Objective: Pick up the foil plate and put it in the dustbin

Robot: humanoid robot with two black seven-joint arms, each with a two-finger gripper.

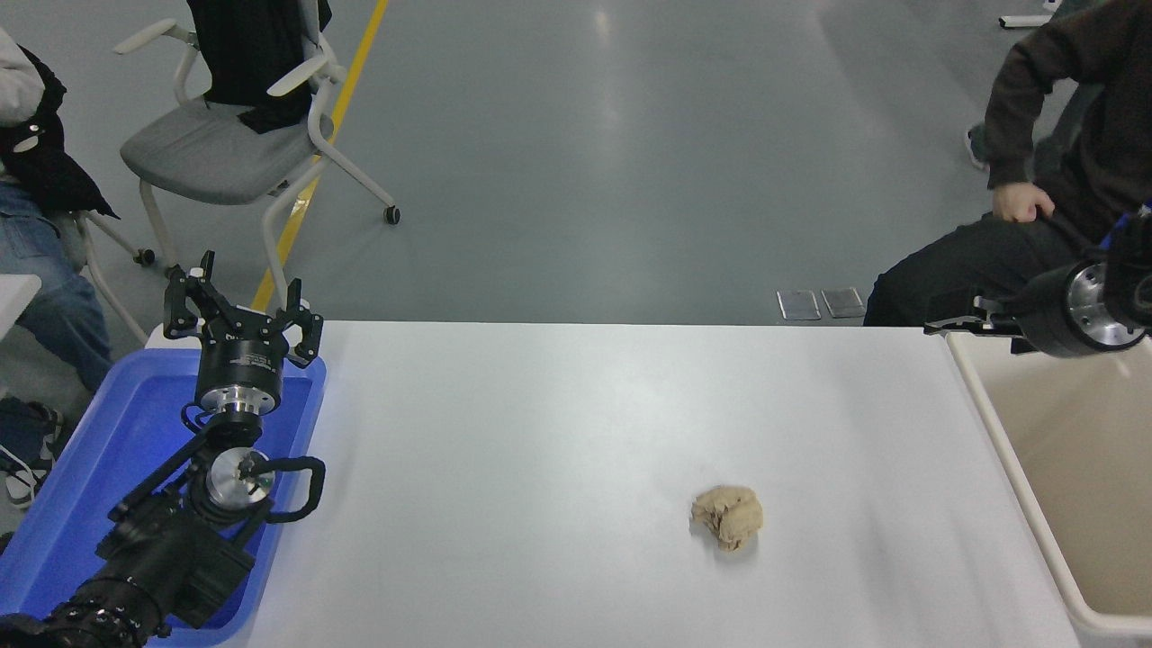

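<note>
The dustbin, a large beige bin with a thick rim, stands at the table's right end, and the part of its inside that shows holds nothing. The foil plate is out of view. My right gripper reaches in from the right edge and hovers over the bin's far left corner, pointing left and seen side-on. My left gripper is parked at the lower left over the blue tray, open and holding nothing.
A crumpled tan paper lump lies on the white table right of centre. The blue tray sits at the left end. One person sits at the far right, another at the far left beside a grey chair.
</note>
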